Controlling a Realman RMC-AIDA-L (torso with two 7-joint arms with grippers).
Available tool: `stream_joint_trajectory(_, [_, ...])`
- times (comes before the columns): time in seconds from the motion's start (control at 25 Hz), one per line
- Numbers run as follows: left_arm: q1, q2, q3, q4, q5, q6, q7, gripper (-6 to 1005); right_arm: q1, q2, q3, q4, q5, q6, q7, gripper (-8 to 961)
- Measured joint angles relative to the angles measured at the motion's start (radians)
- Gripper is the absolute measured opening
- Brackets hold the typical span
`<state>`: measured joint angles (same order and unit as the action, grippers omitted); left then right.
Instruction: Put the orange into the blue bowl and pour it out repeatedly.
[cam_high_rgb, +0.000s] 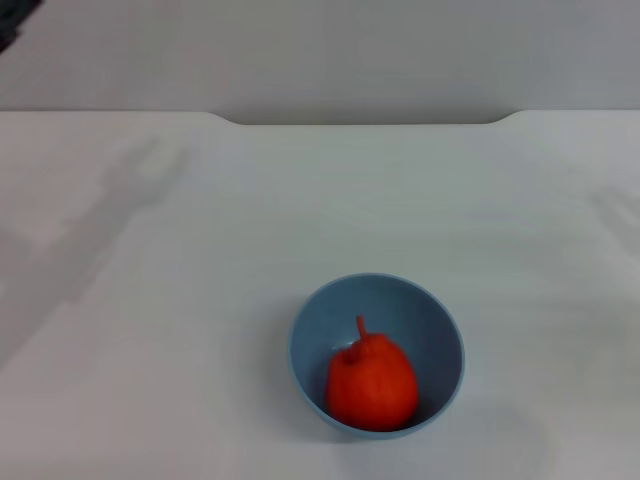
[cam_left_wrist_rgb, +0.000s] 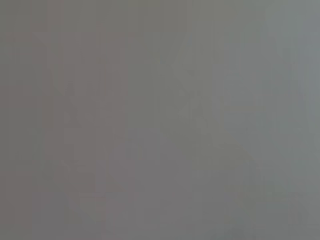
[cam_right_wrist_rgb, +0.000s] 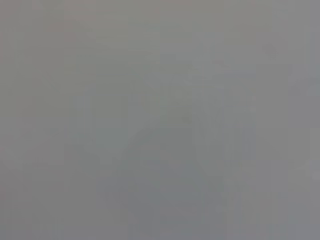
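The orange (cam_high_rgb: 371, 384), a red-orange fruit with a small stem nub pointing up, sits inside the blue bowl (cam_high_rgb: 306, 345). The bowl stands upright on the white table, near the front edge and a little right of centre in the head view. Only a dark bit of the left gripper shows in the head view, in the top left corner. The left wrist view and the right wrist view show only a plain grey surface, with no fingers, fruit or bowl in them.
The white table (cam_high_rgb: 200, 250) stretches wide around the bowl. Its far edge (cam_high_rgb: 360, 123) meets a grey wall at the back. A faint arm shadow (cam_high_rgb: 110, 215) lies on the table at the left.
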<state>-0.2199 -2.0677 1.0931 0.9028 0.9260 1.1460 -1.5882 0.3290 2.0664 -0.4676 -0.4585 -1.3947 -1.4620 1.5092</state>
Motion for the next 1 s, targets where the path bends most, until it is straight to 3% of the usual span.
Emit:
stream_joint_trajectory(0.2, [0.089,-0.008,0.053,-0.083,-0.217,-0.003,0.590,686,-0.012,0.005,0.090,0.147,0.120,0.010,-0.235,518])
stream_joint_trajectory(0.4, [0.109,-0.009,0.157,-0.227,-0.420,0.009,1.097,688,-0.014,0.011,0.122,0.364,0.244,0.008,-0.875,518])
stream_joint_trajectory(0.52, [0.097,-0.010,0.200,-0.311,-0.450,0.019,1.330,687,0.004,0.015,0.131,0.531,0.336,-0.003,-1.281,518])
stream_joint_trajectory(0.68, [0.087,-0.011,0.246,-0.383,-0.522,0.074,1.453,683,0.026,0.017,0.136,0.611,0.363,-0.002,-1.547,518])
stream_joint_trajectory(1.0, [0.088,-0.011,0.304,-0.397,-0.555,0.095,1.434,682,0.050,0.015,0.142,0.621,0.366,0.014,-1.489,518])
